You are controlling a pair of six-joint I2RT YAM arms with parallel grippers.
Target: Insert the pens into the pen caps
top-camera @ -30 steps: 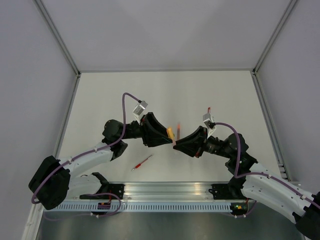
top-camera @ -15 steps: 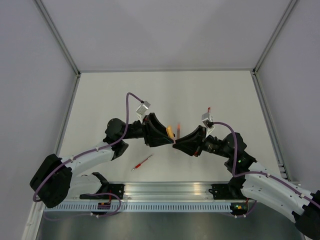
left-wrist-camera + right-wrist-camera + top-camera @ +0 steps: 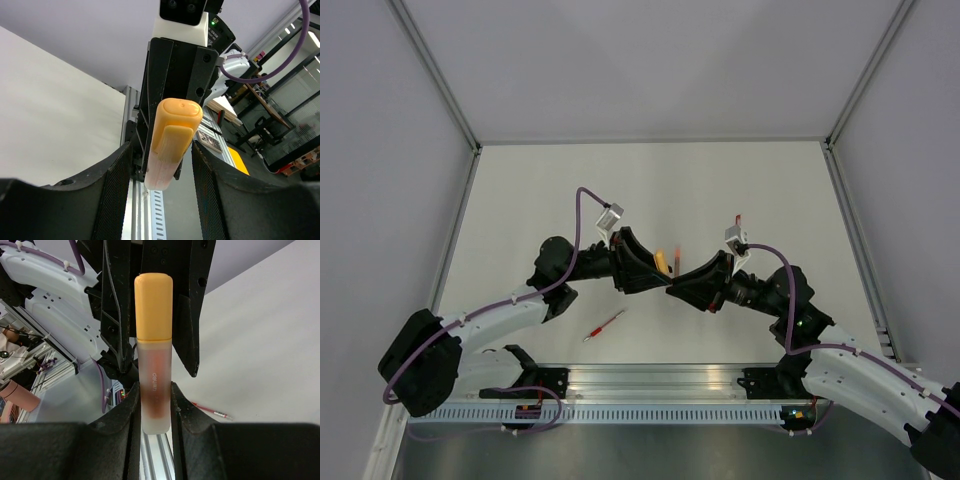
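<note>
My right gripper [image 3: 154, 401] is shut on the lower end of a pen cap [image 3: 153, 340], a frosted pale tube with an orange top, and holds it upright in the air. The top view shows the cap [image 3: 662, 263] between both grippers. My left gripper [image 3: 162, 167] is open, with its fingers on either side of the cap [image 3: 172, 135] and a gap on each side. In the top view the left gripper [image 3: 653, 272] meets the right gripper [image 3: 677, 284] nose to nose. A red pen [image 3: 604, 325] lies on the table near the left arm; it also shows in the right wrist view [image 3: 210, 411].
A small reddish piece [image 3: 677, 253] shows just behind the grippers, blurred. Another short red piece [image 3: 738, 222] lies by the right wrist camera. The metal rail [image 3: 660, 380] runs along the near table edge. Grey walls close in the table on three sides.
My left arm has moved right, bringing its open fingers around the cap. My right gripper has shifted slightly and still holds the cap. The pen on the table has not moved.
</note>
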